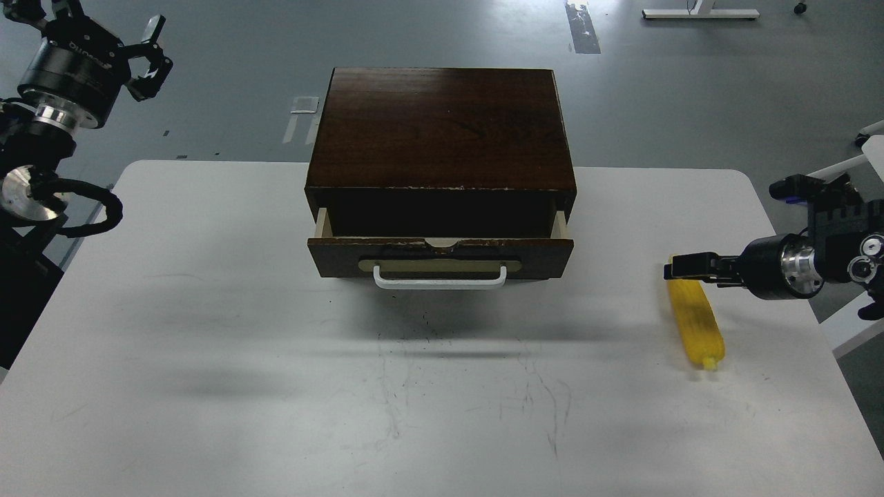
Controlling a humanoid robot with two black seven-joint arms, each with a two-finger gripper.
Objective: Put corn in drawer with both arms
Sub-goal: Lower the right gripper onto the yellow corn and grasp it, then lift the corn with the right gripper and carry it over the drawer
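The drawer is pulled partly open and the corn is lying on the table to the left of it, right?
Not quite. In the head view the drawer is partly open, but the corn lies on the table to its right, beside the right pincer.

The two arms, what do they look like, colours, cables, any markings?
Both arms are black with polished silver wrist rings. The left arm has a thick round wrist housing with faint pale lettering, a looping black ribbed cable below it, and a black finger gripper. The right arm has a cylindrical black wrist, a blocky black body and a narrow black gripper.
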